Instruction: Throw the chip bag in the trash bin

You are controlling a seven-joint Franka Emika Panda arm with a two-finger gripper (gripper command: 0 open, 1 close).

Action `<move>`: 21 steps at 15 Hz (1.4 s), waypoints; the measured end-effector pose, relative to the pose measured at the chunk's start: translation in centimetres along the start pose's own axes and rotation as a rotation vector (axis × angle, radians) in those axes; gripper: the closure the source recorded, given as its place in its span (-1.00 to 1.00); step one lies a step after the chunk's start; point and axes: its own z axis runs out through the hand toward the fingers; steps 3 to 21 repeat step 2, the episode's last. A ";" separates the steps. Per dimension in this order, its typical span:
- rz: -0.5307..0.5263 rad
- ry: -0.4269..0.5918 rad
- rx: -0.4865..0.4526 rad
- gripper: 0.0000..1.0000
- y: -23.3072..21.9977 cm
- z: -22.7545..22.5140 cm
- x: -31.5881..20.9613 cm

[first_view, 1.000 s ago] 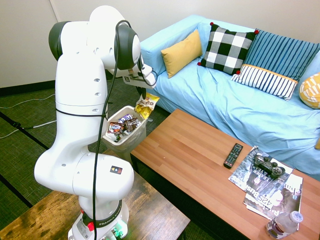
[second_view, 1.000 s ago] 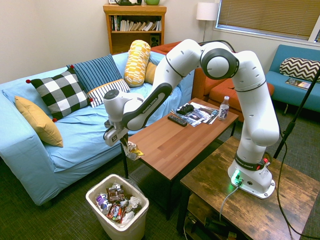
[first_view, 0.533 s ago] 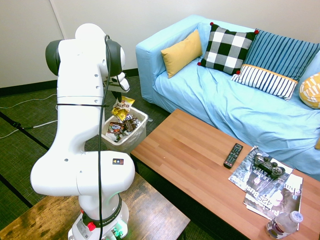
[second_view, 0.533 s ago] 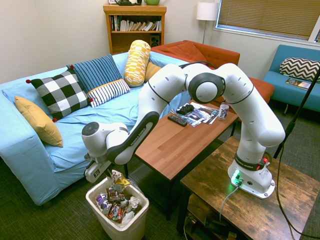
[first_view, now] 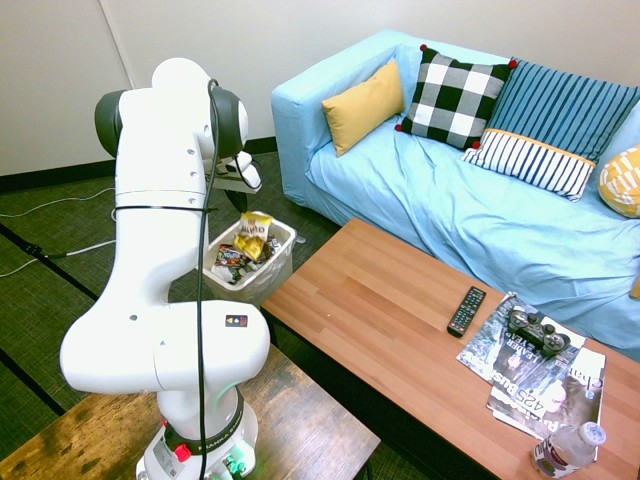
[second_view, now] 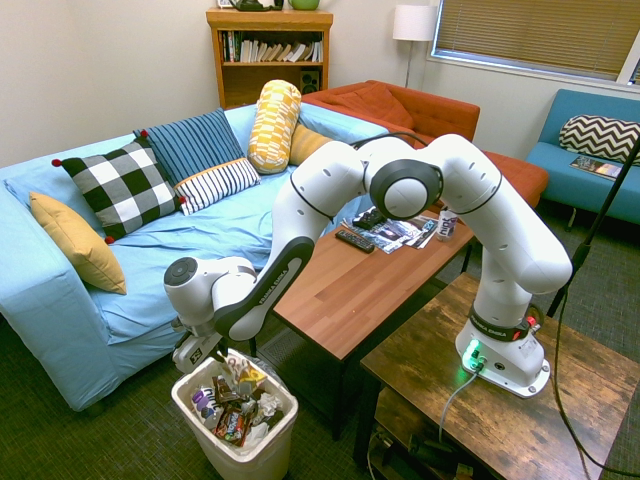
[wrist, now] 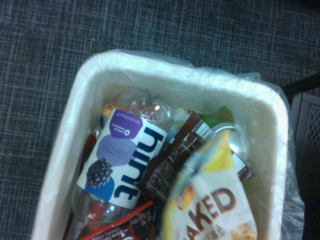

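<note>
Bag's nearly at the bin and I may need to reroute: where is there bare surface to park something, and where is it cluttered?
The coffee table is bare from its end by the trash bin up to the remote. Its far end is crowded: magazines, game controller, water bottle. The bin is heaped with wrappers, the chip bag on top.

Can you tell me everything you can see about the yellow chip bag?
The chip bag is small, crinkled and yellow, with a white patch and dark letters; up close it reads "AKED". It looks like shiny plastic foil. It stands tilted in the top of the white trash bin, resting on the wrappers there, its upper end above the rim. The gripper hangs right above it, but whether it grips the bag cannot be made out.
</note>
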 end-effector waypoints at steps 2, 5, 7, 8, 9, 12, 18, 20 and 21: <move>0.001 0.002 -0.001 -1.00 0.0 0.1 0.2; 0.001 0.002 -0.001 -1.00 0.0 0.1 0.2; 0.001 0.002 -0.001 -1.00 0.0 0.1 0.2; 0.001 0.002 -0.001 -1.00 0.0 0.1 0.2; 0.001 0.002 -0.001 -1.00 0.0 0.1 0.2; 0.001 0.002 -0.001 -1.00 0.0 0.1 0.2; 0.001 0.002 -0.001 -1.00 0.0 0.1 0.2; 0.001 0.002 -0.001 -1.00 0.0 0.1 0.2; 0.001 0.002 -0.001 -1.00 0.0 0.1 0.2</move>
